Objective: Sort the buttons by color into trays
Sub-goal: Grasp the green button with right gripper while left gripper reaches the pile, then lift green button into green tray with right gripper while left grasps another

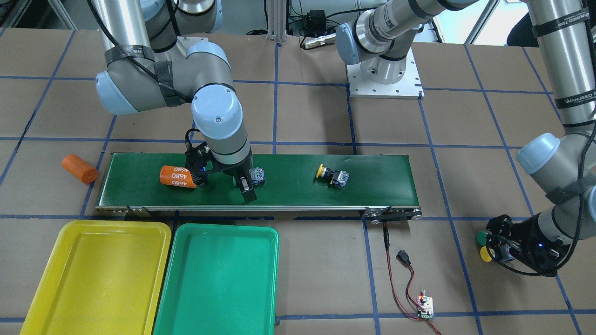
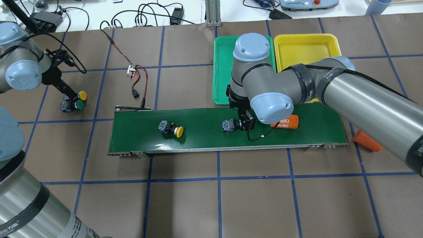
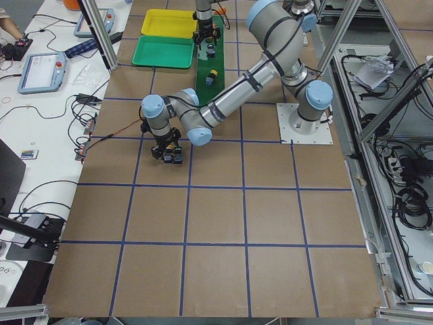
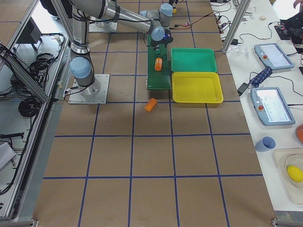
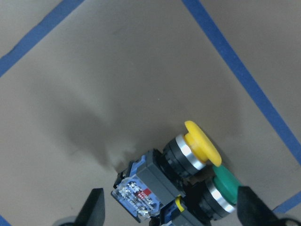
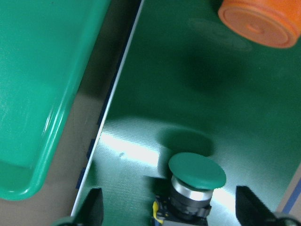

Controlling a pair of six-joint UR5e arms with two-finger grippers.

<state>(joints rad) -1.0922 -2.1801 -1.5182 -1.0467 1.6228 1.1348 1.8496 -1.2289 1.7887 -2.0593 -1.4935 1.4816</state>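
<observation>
A green-capped button (image 6: 196, 172) stands on the belt between the spread fingers of my open right gripper (image 6: 171, 207); its grey-blue block (image 2: 228, 126) pokes out beside the gripper (image 2: 243, 120). A yellow-capped button (image 1: 331, 176) lies alone further along the belt. My left gripper (image 5: 171, 207) is open, low over the table, with a yellow-capped button (image 5: 200, 148) and a green-capped button (image 5: 225, 186) side by side between its fingers. The yellow tray (image 1: 93, 274) and green tray (image 1: 219, 279) lie empty beside the belt.
The dark-green conveyor belt (image 1: 288, 195) runs across the table. One orange cylinder (image 1: 178, 177) lies on it right beside my right gripper, and another (image 1: 79, 168) lies on the table off the belt's end. A small circuit board with wires (image 1: 424, 307) sits near the other end.
</observation>
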